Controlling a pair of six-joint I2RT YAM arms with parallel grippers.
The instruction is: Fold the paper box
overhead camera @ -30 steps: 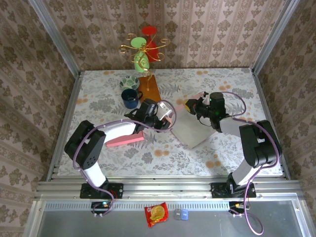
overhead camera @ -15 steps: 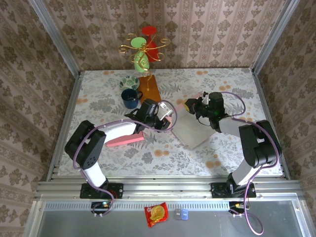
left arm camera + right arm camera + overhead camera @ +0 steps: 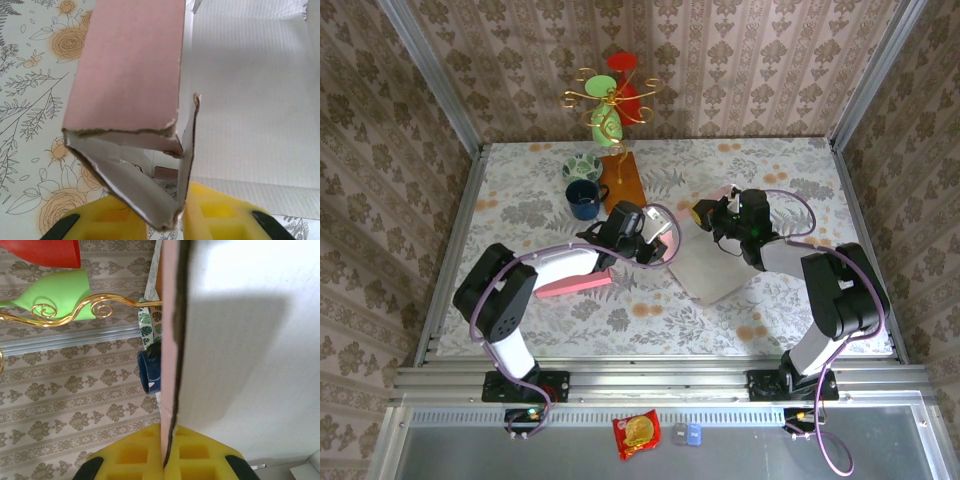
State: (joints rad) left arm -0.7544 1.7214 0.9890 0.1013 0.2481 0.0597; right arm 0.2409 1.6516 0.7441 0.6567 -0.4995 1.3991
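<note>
At the left of the table (image 3: pixel 520 215), a flat pink slab (image 3: pixel 565 287) lies under the left forearm. A blue mug (image 3: pixel 583 200) and a leaf-patterned bowl (image 3: pixel 582 166) stand behind it, away from the work.

The left tool (image 3: pixel 658 243) reaches in to the left edge of the paper box (image 3: pixel 715 268), which lies mid-table as a mostly flat sheet with its white inner face up. In the left wrist view the left tool (image 3: pixel 165 222) has its yellow pads (image 3: pixel 115 220) part open around a raised corner of the box. A pink-faced side flap (image 3: pixel 130 65) stands up off the sheet, and a small white tab (image 3: pixel 187 150) sits loose beside it. Holding both layers at the corner would probably let the wall stay up while the tab tucks in behind it.

On the far edge of the sheet, the right tool (image 3: pixel 708 215) is clamped shut on the box. Its wrist view shows the right tool (image 3: pixel 167 462) with the panel edge-on between the pads, pink outer skin to the left and white inner face (image 3: pixel 250 365) to the right. That grip probably anchors the sheet so the left arm's fold doesn't drag it across the table.

The box is at an early stage, with one wall up and another panel held upright by the right tool.
</note>
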